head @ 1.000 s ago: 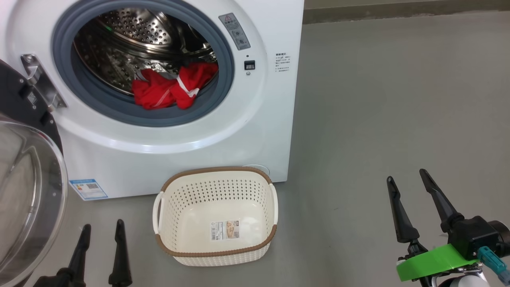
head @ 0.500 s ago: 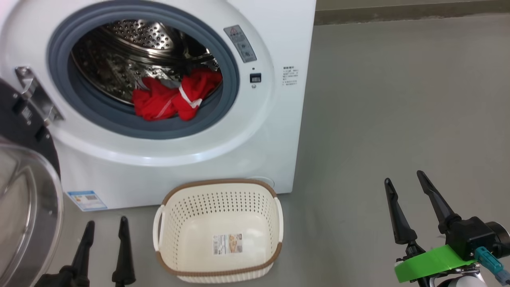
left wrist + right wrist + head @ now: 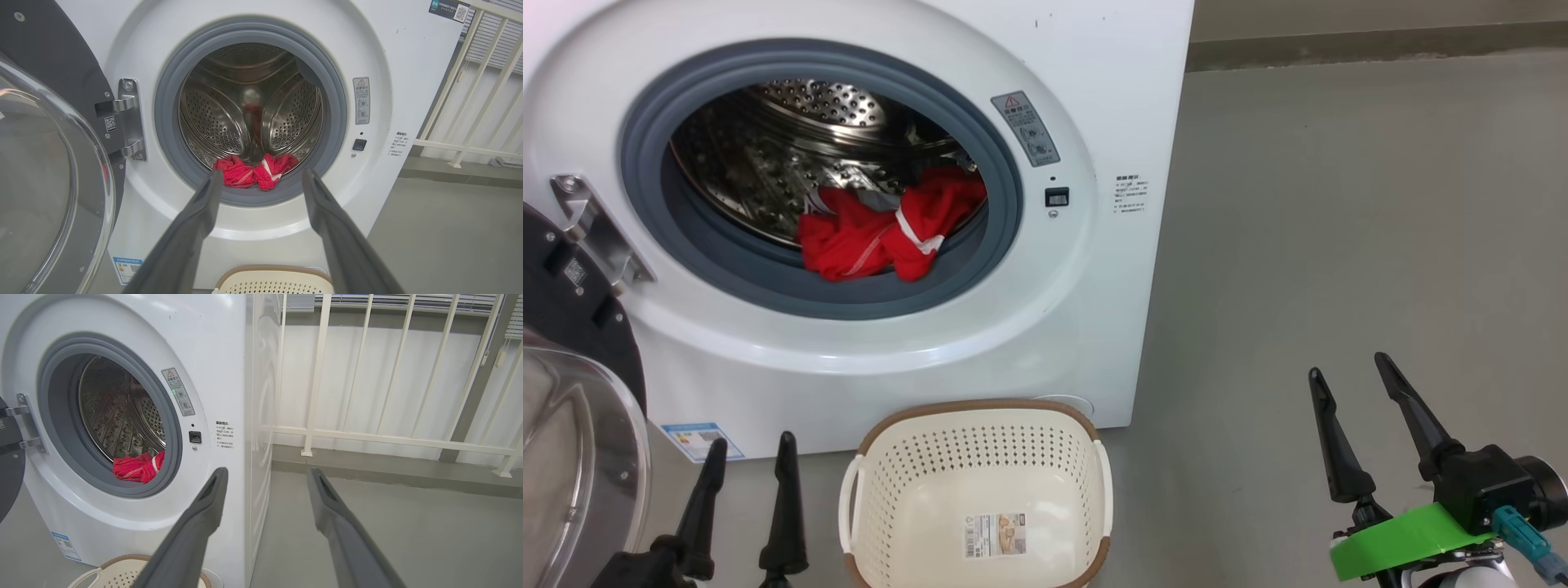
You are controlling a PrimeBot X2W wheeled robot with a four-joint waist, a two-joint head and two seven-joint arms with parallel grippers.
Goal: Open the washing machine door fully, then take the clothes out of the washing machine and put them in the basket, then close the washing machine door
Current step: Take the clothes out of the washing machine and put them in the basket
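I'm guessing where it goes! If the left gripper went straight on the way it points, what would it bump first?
Probably the red clothes at the front of the drum: the open left gripper frames them in its wrist view. Depth is unclear, so the grey gasket below might come first.

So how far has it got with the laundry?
Done: the washing machine door is swung wide open on the left. In hand: nothing yet; the left gripper and right gripper are both open and empty, out in front of the washing machine. Left: the red clothes lie in the drum, the basket holds no clothes, and the door needs closing afterwards.
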